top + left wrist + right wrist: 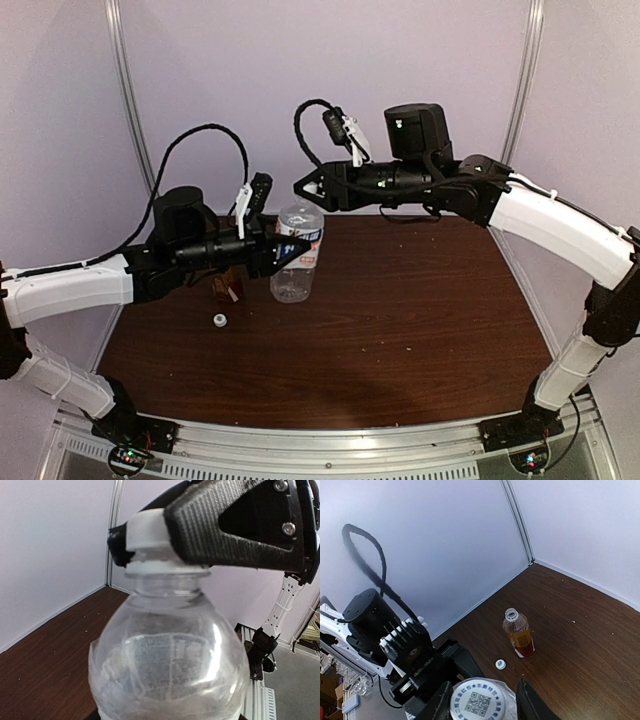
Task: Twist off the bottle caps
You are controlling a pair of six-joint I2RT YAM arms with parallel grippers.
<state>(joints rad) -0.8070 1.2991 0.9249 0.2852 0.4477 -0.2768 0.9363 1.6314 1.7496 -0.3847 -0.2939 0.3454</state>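
The clear bottle (296, 262) with a white-and-blue label is held in the air left of centre, its white cap (477, 703) on its neck. My left gripper (285, 250) is shut on its body. In the left wrist view the bottle (167, 670) fills the frame and hides my fingers. My right gripper (302, 188) is open, its fingers (532, 706) straddling that cap (146, 535) with a small gap on one side. The amber bottle (519, 636) with a red label (228, 287) stands uncapped beside the left arm. Its white cap (500, 664) lies on the table (220, 320).
The brown table (420, 310) is walled by white panels at the back and sides. Its metal front rail (330, 440) carries both arm bases. A black cable (205, 135) loops above the left wrist.
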